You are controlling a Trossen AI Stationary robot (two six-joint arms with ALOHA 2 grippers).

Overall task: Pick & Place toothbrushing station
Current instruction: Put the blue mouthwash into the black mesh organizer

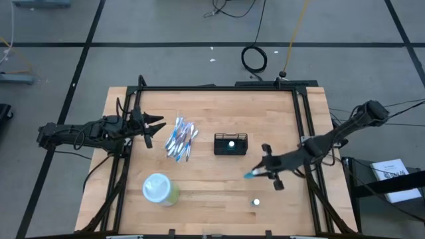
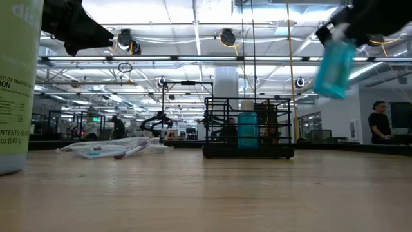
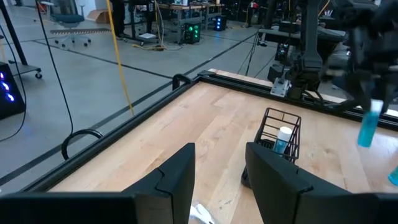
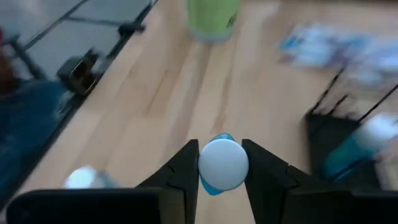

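Two arms reach over the wooden counter [image 1: 212,192]. The right claw [image 1: 263,172] hangs above the counter, near the front right corner of the caddy [image 1: 230,144], and pinches a small teal bottle [image 1: 251,174] with a white cap; from the right wrist, that cap sits squarely between the two fingers [image 4: 180,171]. In the low view the bottle [image 2: 334,67] is held well clear of the surface, tilted. The caddy stands upright near the middle of the counter, a little right of centre, and holds another teal bottle with a white cap [image 1: 231,145]. Left of the caddy lies a heap of blue-and-white packets [image 1: 180,139]. A pale-green canister [image 1: 160,189] stands near the front edge, left of centre, and a third small teal bottle with a white cap stands near the front right. The left claw [image 1: 151,127] waits at the counter's left side, beside the packets, its fingers [image 3: 176,177] spread and holding nothing.
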